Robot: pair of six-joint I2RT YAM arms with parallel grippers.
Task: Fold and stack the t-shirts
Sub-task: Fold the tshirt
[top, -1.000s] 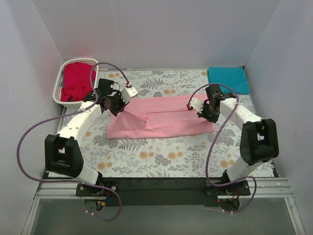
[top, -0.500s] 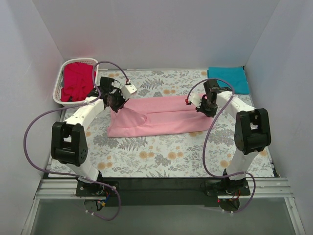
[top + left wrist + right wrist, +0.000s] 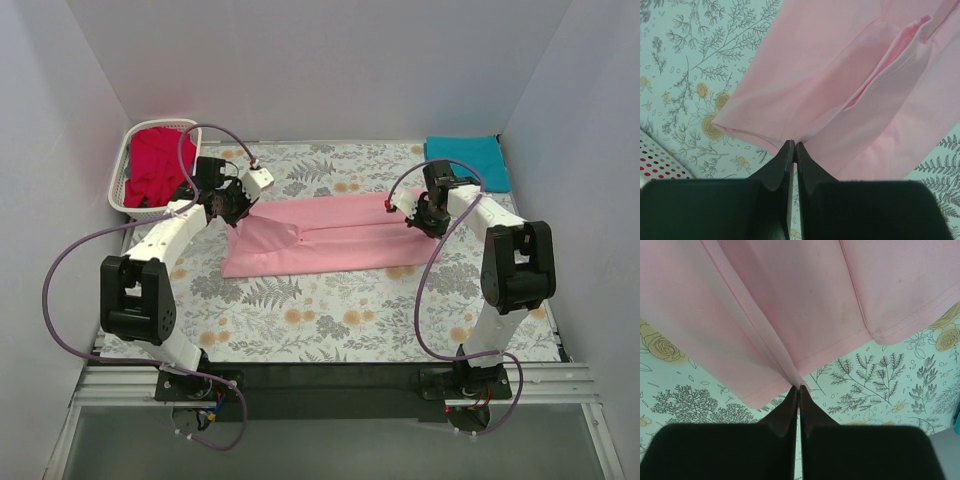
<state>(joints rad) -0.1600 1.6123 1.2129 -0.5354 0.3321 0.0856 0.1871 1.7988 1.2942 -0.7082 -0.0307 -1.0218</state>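
A light pink t-shirt (image 3: pixel 330 238) lies as a long folded band across the middle of the floral table. My left gripper (image 3: pixel 232 207) is shut on its far left edge; in the left wrist view the black fingertips (image 3: pixel 789 150) pinch the pink cloth (image 3: pixel 840 75). My right gripper (image 3: pixel 420 212) is shut on the far right edge, where the pads (image 3: pixel 805 392) clamp a pleat of the pink cloth (image 3: pixel 790 305). A teal t-shirt (image 3: pixel 465 160) lies folded at the back right. A bright red t-shirt (image 3: pixel 158 165) fills the basket.
The white lattice basket (image 3: pixel 121 190) stands at the back left against the wall, and its corner (image 3: pixel 660 160) shows in the left wrist view. White walls close in the table on three sides. Purple cables loop from both arms.
Both grippers have carried the pink shirt's edge away from me toward the back of the table, drawing the cloth into a flatter, narrower band. Both stayed shut on it.
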